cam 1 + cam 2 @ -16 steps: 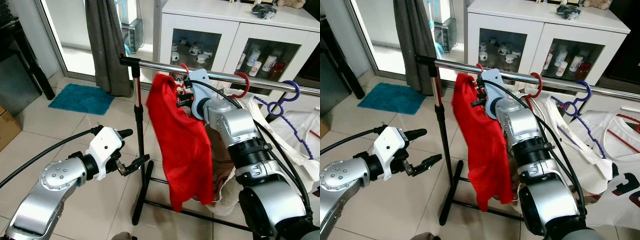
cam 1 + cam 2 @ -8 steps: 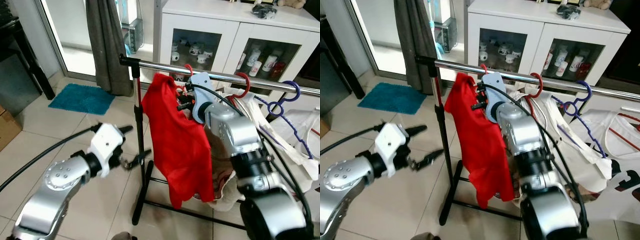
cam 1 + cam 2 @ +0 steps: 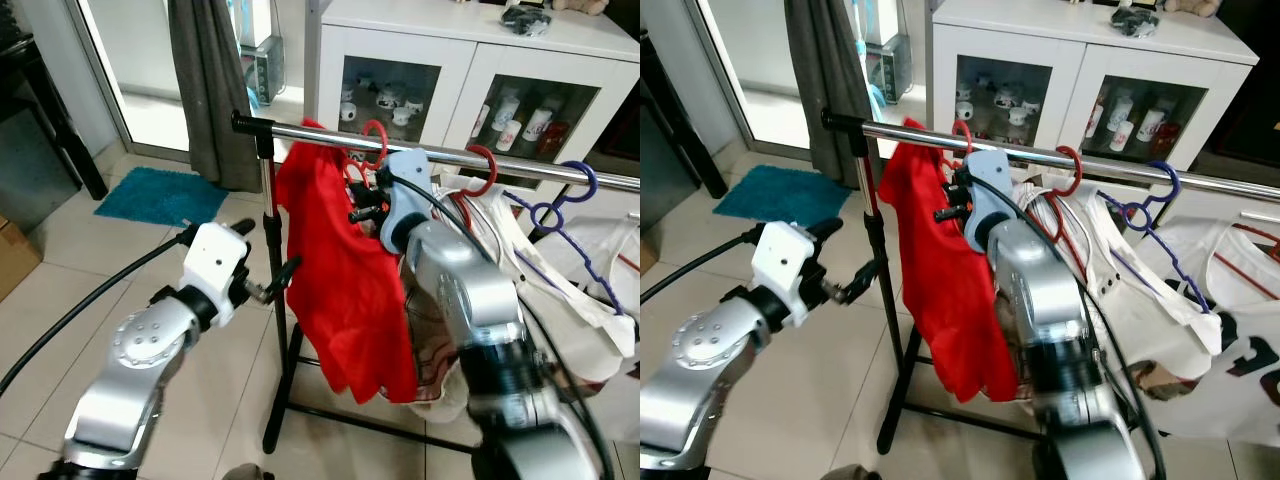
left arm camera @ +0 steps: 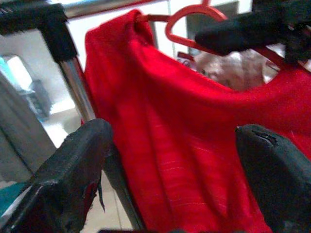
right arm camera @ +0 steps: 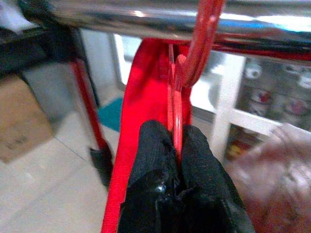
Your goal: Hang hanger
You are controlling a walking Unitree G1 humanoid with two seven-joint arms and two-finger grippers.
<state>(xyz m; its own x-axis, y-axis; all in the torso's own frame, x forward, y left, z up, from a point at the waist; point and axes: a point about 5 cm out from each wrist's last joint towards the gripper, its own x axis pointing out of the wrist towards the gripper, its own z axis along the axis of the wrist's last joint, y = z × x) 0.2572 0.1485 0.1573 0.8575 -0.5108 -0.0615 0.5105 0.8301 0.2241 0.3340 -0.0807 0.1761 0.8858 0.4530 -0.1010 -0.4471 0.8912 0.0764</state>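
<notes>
A red shirt [image 3: 340, 280] hangs on a red hanger whose hook [image 3: 372, 135] curls over the chrome rail [image 3: 440, 152] of a clothes rack. My right gripper [image 3: 362, 210] is shut on the hanger's neck just below the rail; the right wrist view shows its fingertips [image 5: 160, 145] pinching the thin red stem under the hook [image 5: 201, 43]. My left gripper [image 3: 266, 254] is open beside the rack's upright post [image 3: 270, 230], close to the shirt's left edge. In the left wrist view the shirt [image 4: 194, 145] lies between and beyond the spread fingers [image 4: 73, 165].
Further right on the rail hang a red hanger [image 3: 487, 165], a purple hanger [image 3: 565, 195] and white garments [image 3: 560, 290]. A white glass-door cabinet [image 3: 470, 60] stands behind. A grey curtain [image 3: 210, 90] and teal mat [image 3: 165, 197] lie to the left. The rack's black base [image 3: 330, 415] rests on tiles.
My right arm has lifted the hanger and shirt up and to the left, raising the hook at the rail. The left gripper has risen toward the post and the shirt's edge.
</notes>
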